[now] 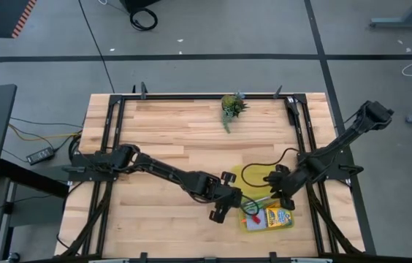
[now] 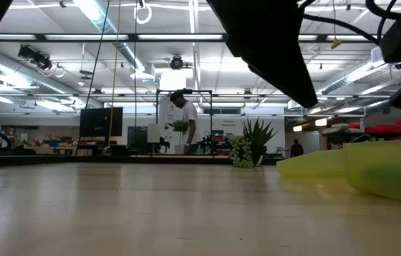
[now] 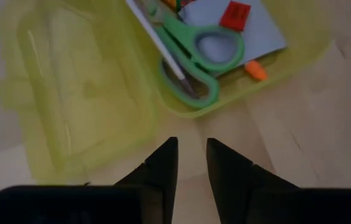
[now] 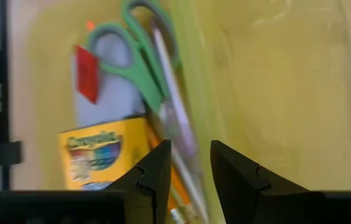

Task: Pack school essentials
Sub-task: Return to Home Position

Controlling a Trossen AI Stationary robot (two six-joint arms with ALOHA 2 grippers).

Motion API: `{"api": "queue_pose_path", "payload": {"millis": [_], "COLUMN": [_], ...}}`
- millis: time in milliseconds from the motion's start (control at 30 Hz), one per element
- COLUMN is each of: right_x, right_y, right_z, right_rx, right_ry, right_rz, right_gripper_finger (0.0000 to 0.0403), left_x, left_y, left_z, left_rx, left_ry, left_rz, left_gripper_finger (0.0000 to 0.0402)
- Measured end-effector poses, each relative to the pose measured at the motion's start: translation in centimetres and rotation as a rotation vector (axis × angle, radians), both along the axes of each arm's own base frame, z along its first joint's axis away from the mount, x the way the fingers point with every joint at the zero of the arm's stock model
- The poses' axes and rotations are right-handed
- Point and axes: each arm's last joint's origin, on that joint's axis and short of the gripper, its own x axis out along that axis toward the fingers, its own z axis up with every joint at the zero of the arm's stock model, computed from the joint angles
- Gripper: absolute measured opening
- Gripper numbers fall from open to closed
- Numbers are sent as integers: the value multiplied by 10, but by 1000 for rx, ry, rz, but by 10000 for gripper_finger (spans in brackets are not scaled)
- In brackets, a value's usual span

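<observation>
Near the front edge of the table, the packing is judged finished, with both grippers empty by the case.

On the left, the left gripper is held low just beside the yellow case. Its fingers are parted by a narrow gap only and nothing is gripped, probably because no item is left outside to be fetched. The lid is laid flat open, so that the tray can be reached from above. In the tray are found the pinkish pen, the green-handled scissors, the light-blue note pad with the red eraser on it, the orange pencil and the crayon box. On the right, the right gripper is held above the place where tray and lid meet, also narrowly parted and empty. The lid is not yet shut. The potted plant is left well apart, at the far edge.
</observation>
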Motion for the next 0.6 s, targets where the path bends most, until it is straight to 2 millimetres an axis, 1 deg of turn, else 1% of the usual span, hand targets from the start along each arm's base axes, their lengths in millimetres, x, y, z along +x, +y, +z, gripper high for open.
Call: {"api": "queue_pose_path", "payload": {"millis": [167, 367, 467, 600], "right_x": [5, 5, 5, 5], "right_y": [2, 3, 3, 3], "right_z": [-12, -24, -22, -8], "right_rx": [-80, -131, -128, -164], "right_ry": [39, 133, 137, 178], "right_rz": [-14, 19, 19, 15], "right_gripper_finger": [119, 119, 119, 119], "left_x": [-1, -9, -12, -16], "left_y": [3, 5, 6, 8], "left_z": [2, 5, 5, 8], "left_rx": [4, 24, 35, 48], "left_ry": [9, 72, 96, 131], "left_rz": [5, 2, -1, -2], "left_gripper_finger": [79, 67, 62, 55]}}
